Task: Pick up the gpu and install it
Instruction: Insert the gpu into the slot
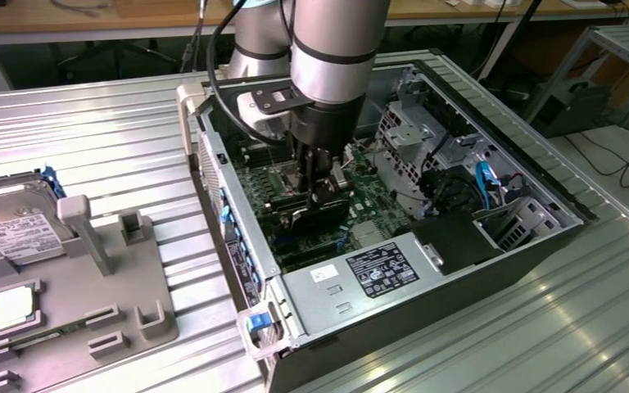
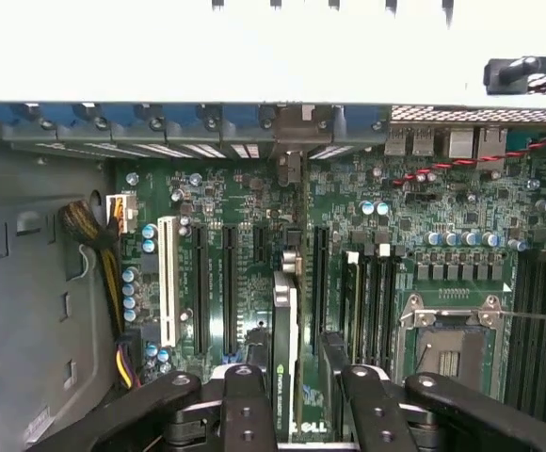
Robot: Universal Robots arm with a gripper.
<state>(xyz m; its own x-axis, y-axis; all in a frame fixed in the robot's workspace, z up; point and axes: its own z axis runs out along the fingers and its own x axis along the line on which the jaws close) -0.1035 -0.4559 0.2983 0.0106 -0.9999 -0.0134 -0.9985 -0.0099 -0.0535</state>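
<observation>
The gpu (image 2: pixel 285 330) stands on edge over the green motherboard (image 2: pixel 395 188), in line with the long black expansion slots. Its narrow end points at the case's rear slot openings (image 2: pixel 287 141). My gripper (image 2: pixel 301 414) is part open around it, one black finger (image 2: pixel 245 405) on each side of the card. In the exterior view my gripper (image 1: pixel 320 192) reaches straight down into the open computer case (image 1: pixel 238 246), with the dark gpu (image 1: pixel 312 219) under it, low against the board. Whether the card's edge sits in a slot is hidden.
A power supply (image 1: pixel 382 274) fills the case's near end and a drive cage (image 1: pixel 413 135) stands on its far side. A white slot (image 2: pixel 168 278) and the processor socket (image 2: pixel 447 344) flank the card. At the exterior view's left, a grey fixture (image 1: pixel 85 319) holds a hard drive (image 1: pixel 14 225) and a CPU chip (image 1: pixel 11 307).
</observation>
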